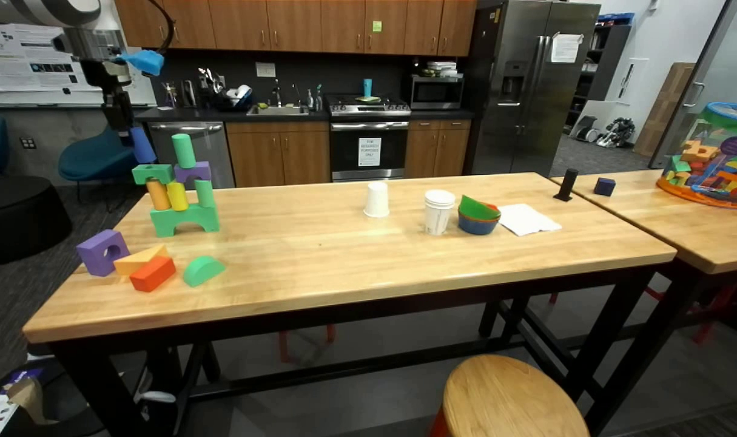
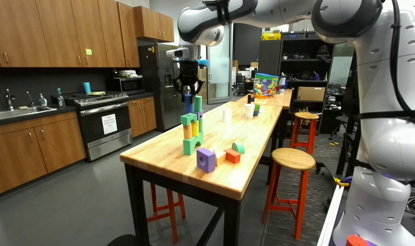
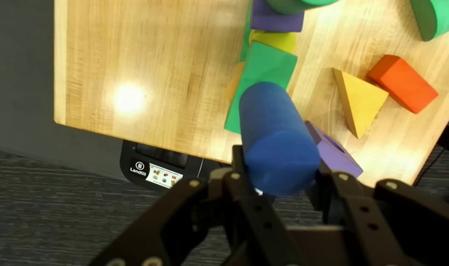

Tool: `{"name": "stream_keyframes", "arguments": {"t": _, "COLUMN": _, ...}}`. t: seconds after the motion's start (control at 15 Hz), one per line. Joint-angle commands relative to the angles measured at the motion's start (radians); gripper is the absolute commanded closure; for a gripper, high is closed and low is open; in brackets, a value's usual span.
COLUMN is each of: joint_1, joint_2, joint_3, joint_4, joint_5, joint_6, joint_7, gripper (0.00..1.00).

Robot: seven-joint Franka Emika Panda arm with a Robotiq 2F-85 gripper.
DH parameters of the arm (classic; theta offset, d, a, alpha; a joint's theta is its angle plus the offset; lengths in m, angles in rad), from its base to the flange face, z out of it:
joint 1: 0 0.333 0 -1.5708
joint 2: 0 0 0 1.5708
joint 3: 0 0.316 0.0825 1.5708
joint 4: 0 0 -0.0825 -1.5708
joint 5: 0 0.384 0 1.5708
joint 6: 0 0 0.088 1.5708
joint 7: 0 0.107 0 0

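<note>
Closest to the lens in the wrist view, black metal claw [image 3: 280, 162], clenched on the upper end of a matte blue foam-looking cylinder [image 3: 279, 136]. Directly below the claw, long axis near upright, slightly tilted in an exterior view; lower end right over the flat top of a green foam-looking bridge block [image 1: 152, 172], touching or just clear, impossible to tell. Then, left to right: purple square block with a round hole [image 1: 100, 252], yellow-orange triangular wedge [image 1: 139, 259], red rectangular block [image 1: 153, 274], orange cylinder [image 1: 158, 195] beneath the bridge block, yellow cylinder [image 1: 178, 197], upright green cylinder [image 1: 184, 151] on a purple bridge block [image 1: 192, 170], wide green arch [image 1: 186, 215] at the base, green half-round block [image 1: 204, 271]. Well apart, upturned white paper cup [image 1: 377, 199], nested white paper cups [image 1: 439, 215], nested coloured bowls [image 1: 477, 226], white paper napkin [image 1: 531, 220]. All on a pale, glossy laminated-wood counter [image 1: 319, 261]. Beyond, teal chair [image 1: 95, 155], brown wooden cabinets [image 1: 295, 25], black-and-steel stove [image 1: 347, 149], dark steel refrigerator [image 1: 526, 139], clear plastic tub of coloured blocks [image 1: 732, 124].
</note>
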Motion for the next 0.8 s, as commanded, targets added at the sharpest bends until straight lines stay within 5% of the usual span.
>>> {"name": "stream_keyframes", "arguments": {"t": 0.0, "joint_1": -0.008, "joint_2": 0.03, "joint_3": 0.006, "joint_4": 0.061, "joint_5": 0.0, "joint_6": -0.044, "joint_7": -0.006, "gripper": 0.86}}
{"name": "stream_keyframes", "arguments": {"t": 0.73, "joint_1": -0.028, "joint_2": 0.054, "joint_3": 0.006, "joint_4": 0.093, "joint_5": 0.016, "joint_6": -0.056, "joint_7": -0.006, "gripper": 0.86}}
